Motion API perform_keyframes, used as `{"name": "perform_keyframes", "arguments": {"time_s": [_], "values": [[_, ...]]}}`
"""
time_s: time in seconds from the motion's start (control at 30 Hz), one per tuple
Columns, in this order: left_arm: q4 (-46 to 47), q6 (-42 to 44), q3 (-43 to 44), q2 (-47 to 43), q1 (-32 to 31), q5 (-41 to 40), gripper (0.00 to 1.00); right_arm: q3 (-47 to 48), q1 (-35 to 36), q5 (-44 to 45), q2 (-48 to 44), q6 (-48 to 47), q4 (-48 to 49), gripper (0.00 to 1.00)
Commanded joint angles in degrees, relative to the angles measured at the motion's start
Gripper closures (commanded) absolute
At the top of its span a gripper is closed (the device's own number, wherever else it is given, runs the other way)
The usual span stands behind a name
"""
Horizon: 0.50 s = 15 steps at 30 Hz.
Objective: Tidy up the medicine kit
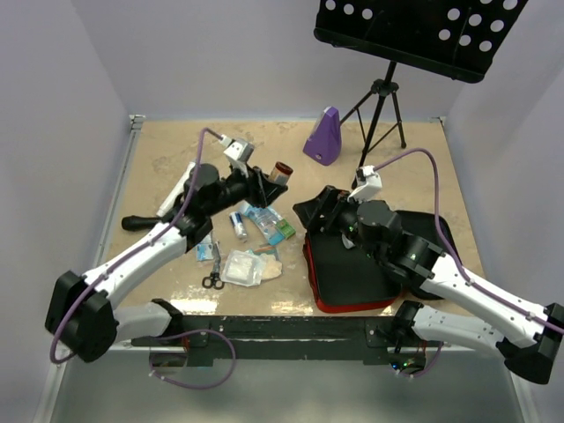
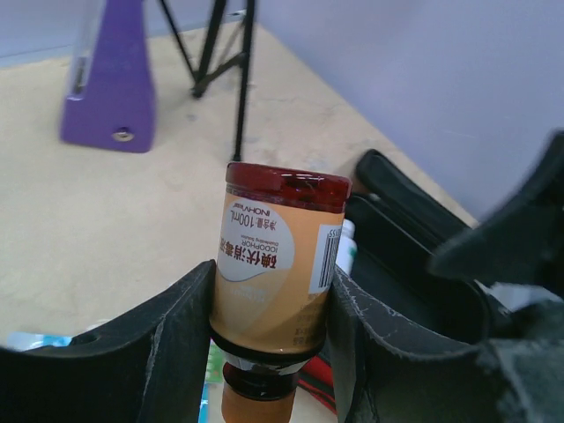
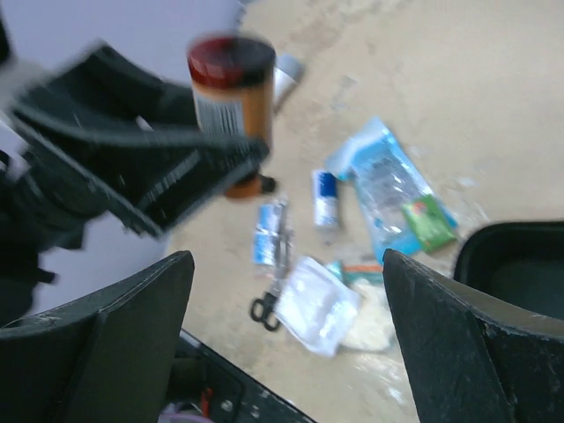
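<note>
my left tool (image 2: 269, 304) clamps the bottle (image 2: 275, 256) by its body, clear of the bench (image 1: 167, 159) for transfer into the open medicine kit (image 1: 345, 271); my right tool (image 3: 286, 269) hangs wide open, empty.

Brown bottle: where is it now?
Top view, centre-left: the brown bottle is clamped in the left gripper, just left of the open medicine kit, beyond the loose packets.

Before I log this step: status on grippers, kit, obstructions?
Left gripper shut on brown bottle. Right gripper open, empty. Medicine kit lies open. Packets, scissors loose beside it.
</note>
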Motion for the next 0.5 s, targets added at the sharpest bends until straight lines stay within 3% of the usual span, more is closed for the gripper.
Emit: {"name": "perform_keyframes", "arguments": {"time_s": [0.0, 0.2, 0.47], "values": [[12.7, -10.6, -8.4, -6.6, -0.3, 10.8, 0.71, 0.3, -0.1, -4.4, -1.4, 1.1, 15.6, 0.06], [18.8, -14.5, -14.8, -14.4, -0.7, 13.0, 0.7, 2.5, -0.1, -6.7, 1.4, 0.0, 18.0, 0.06], [21.8, -16.0, -15.8, -15.5, -1.9, 13.8, 0.69, 4.0, 0.0, -11.4, 7.3, 0.3, 20.1, 0.07]]}}
